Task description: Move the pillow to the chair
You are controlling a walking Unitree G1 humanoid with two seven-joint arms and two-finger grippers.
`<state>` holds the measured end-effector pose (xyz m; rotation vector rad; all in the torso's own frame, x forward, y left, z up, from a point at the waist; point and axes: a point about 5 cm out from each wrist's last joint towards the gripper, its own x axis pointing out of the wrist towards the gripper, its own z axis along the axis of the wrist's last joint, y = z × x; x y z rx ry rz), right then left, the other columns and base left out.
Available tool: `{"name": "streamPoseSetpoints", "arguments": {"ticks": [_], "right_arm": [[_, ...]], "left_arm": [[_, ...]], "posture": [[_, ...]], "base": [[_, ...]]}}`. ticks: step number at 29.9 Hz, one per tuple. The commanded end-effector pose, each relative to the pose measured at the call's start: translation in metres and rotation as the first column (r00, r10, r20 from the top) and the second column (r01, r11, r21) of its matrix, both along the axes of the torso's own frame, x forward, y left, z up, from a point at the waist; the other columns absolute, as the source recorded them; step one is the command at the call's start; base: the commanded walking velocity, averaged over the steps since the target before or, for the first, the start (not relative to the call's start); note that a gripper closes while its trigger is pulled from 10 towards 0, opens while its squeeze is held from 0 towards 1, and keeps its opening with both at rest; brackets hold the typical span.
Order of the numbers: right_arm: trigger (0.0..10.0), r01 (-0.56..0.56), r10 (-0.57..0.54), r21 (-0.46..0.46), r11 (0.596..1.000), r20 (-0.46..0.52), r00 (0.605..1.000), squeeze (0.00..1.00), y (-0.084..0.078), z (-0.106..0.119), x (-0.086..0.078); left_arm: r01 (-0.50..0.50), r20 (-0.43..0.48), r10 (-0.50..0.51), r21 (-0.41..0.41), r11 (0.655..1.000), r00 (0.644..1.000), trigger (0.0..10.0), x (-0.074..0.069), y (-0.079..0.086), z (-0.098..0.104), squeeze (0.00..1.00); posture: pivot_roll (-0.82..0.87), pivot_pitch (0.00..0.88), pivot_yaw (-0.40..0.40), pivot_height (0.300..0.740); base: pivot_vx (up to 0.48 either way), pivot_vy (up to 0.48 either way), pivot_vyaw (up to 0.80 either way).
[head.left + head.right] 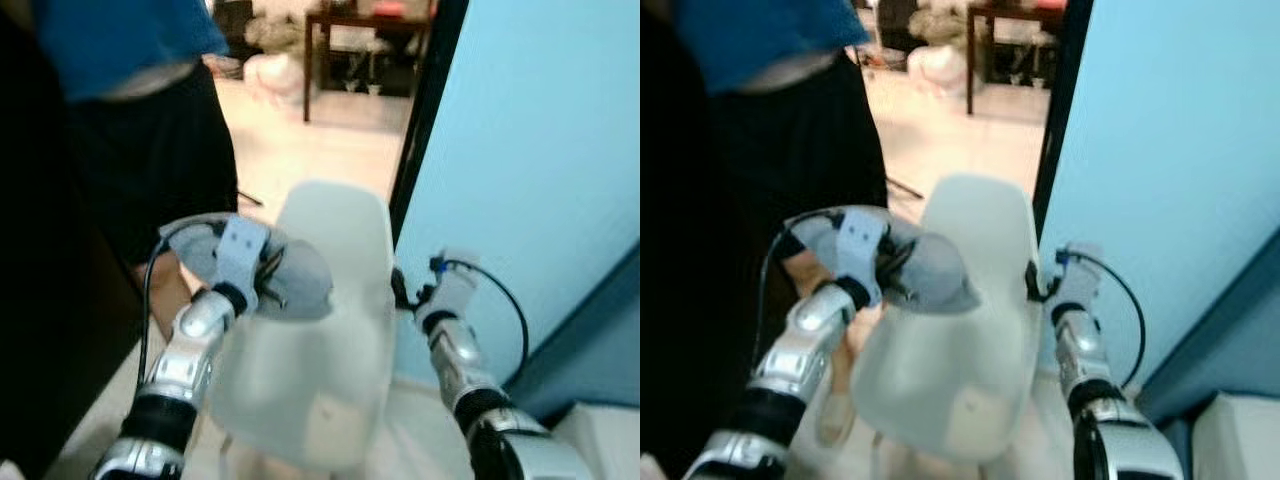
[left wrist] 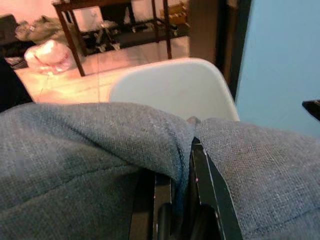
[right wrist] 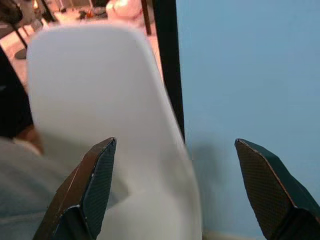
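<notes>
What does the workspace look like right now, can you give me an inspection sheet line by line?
Surface: pale tiled floor; no table at the work spot.
Job's things: grey woven fabric pillow held in front of the back of the white moulded plastic chair, not yet set down.
Clutter: pink-white bag on the floor by a dark wooden table.
Grippers: left gripper pinches a fold of the pillow; right gripper open, beside the chair back.
Cables: black cable loops from the right wrist; another runs along the left arm.
Surroundings: light blue wall on the right; a person in a blue top stands close on the left.
</notes>
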<state>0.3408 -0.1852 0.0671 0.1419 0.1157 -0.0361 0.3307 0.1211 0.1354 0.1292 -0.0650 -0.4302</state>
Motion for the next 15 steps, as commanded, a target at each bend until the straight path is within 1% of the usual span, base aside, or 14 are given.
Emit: {"name": "streamPoseSetpoints", "arguments": {"ticks": [1,14,15], "right_arm": [[10.0,-0.017,0.017,0.017,1.000,0.003,1.000,0.00,0.0087,-0.0003,0.0007],[10.0,-0.014,0.014,0.017,1.000,0.000,1.000,0.00,0.0077,-0.0013,0.0000],[10.0,-0.014,0.014,0.019,1.000,0.000,1.000,0.00,0.0077,-0.0012,0.0001]], "left_arm": [[0.009,0.073,-0.009,-0.002,1.000,0.997,10.0,0.0012,-0.0005,0.0133,0.00],[0.036,0.066,-0.038,0.026,0.999,0.997,10.0,0.0006,-0.0028,0.0109,0.00],[0.045,0.062,-0.048,0.044,0.998,0.997,10.0,0.0005,-0.0033,0.0104,0.00]], "posture": [[0.04,0.000,-0.041,0.740],[0.04,0.000,-0.038,0.740],[0.04,0.000,-0.038,0.740]], "base": [[0.000,0.000,0.00],[0.000,0.000,0.00],[0.000,-0.480,0.00]]}}
